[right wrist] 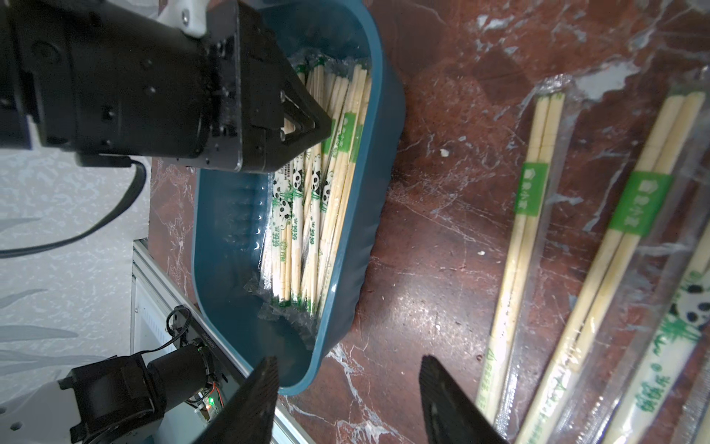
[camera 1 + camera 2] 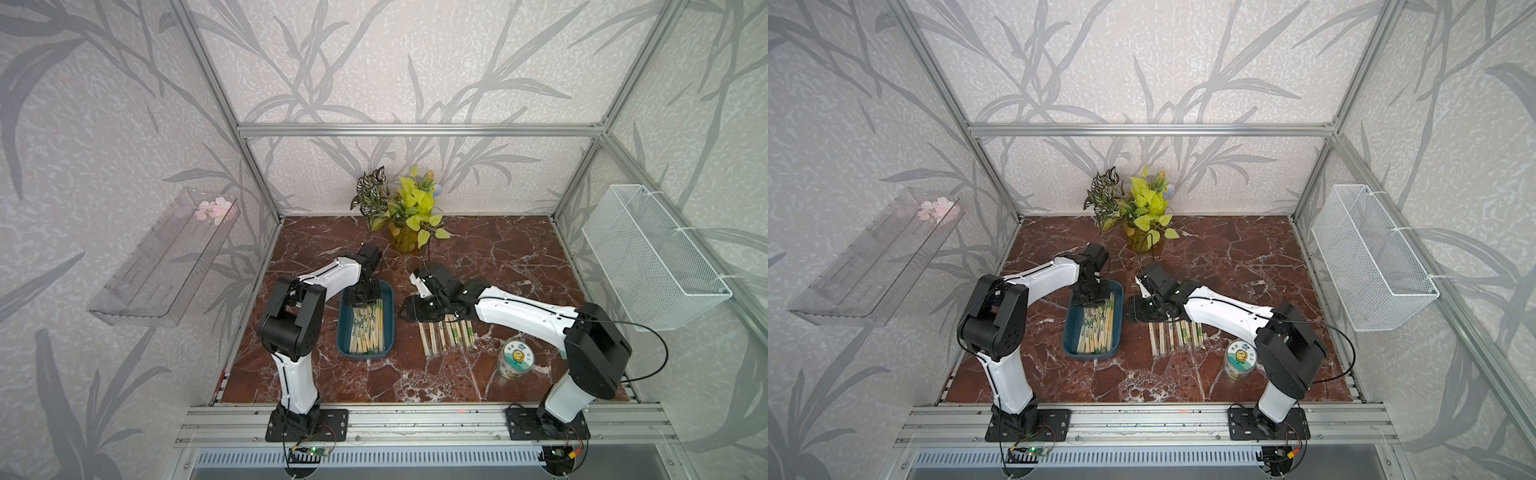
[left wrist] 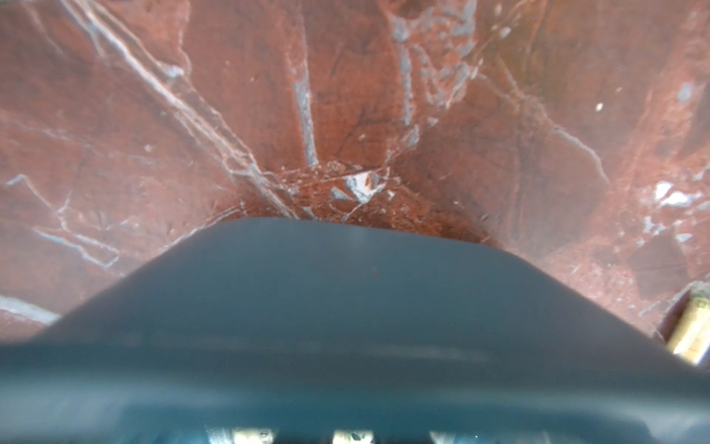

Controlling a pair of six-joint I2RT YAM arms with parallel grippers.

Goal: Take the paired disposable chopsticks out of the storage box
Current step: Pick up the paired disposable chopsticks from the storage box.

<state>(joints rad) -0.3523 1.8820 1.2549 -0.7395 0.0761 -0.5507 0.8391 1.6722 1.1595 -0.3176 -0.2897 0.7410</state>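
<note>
Red marble table point(image 2: 498, 257) is carrying the storage box point(image 2: 365, 354) in both top views; the paired disposable chopsticks point(image 2: 365, 332) are lying lengthwise inside, straight beneath my nearer left end effector point(image 2: 365, 303). Left wrist is showing mostly box wall and table. Right wrist: those jaws are standing narrow in the pile, and I cannot tell their grip; my right end effector point(image 1: 347, 399) is hanging released beside the box.
</note>
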